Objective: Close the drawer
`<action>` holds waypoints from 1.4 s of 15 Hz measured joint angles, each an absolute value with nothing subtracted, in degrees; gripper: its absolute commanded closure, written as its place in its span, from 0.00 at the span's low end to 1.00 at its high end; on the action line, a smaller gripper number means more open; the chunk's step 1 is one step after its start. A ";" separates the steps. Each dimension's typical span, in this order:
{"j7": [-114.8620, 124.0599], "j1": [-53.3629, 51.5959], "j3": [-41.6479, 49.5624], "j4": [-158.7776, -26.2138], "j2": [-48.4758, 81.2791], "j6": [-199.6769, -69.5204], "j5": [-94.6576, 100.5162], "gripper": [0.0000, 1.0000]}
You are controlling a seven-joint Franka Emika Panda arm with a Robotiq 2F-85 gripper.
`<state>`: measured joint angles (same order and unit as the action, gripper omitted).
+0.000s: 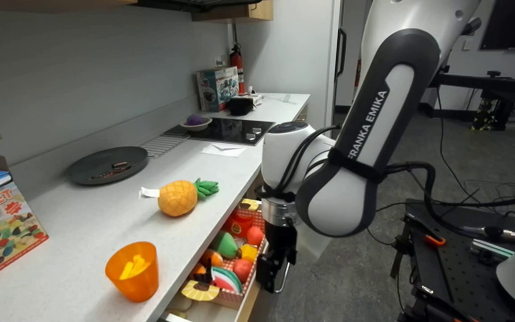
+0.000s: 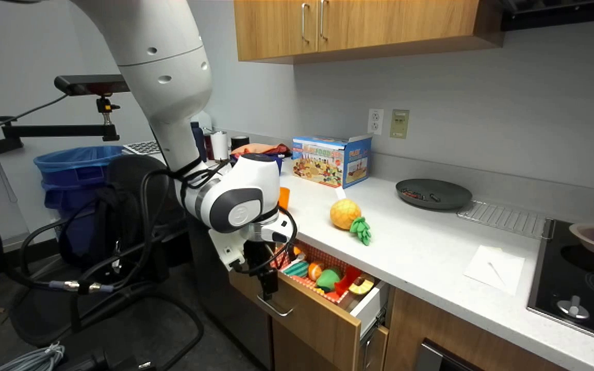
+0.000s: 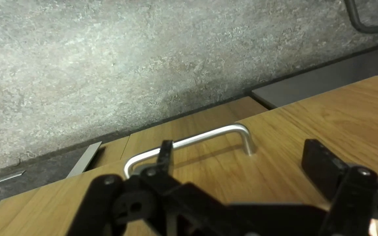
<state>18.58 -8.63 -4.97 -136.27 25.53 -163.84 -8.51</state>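
Spread gripper (image 3: 239, 146) hangs outside the open drawer (image 2: 320, 324).

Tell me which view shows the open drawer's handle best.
The wrist view: the handle looks largest there, though a finger of the open tool hides part. Both exterior views show it only small and thin, close to the tool.

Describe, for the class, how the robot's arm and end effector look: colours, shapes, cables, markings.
The arm is white and rounded, with a dark panel lettered FRANKA EMIKA. Black cables run along it, tied with black straps. Beyond a silver collar, the end effector is black, with two jointed, block-tipped fingers.
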 measured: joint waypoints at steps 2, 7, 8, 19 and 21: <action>20.47 -10.23 -3.29 -133.33 26.94 -163.85 -8.36 0.00; 27.05 -16.11 2.20 -126.64 30.74 -164.10 -7.80 0.00; 28.79 -17.63 3.57 -125.59 31.38 -164.38 -7.38 0.00; 42.69 -31.90 17.59 -119.17 37.51 -169.34 -2.95 0.00; 44.41 -34.68 20.17 -119.33 37.89 -169.36 -2.27 0.00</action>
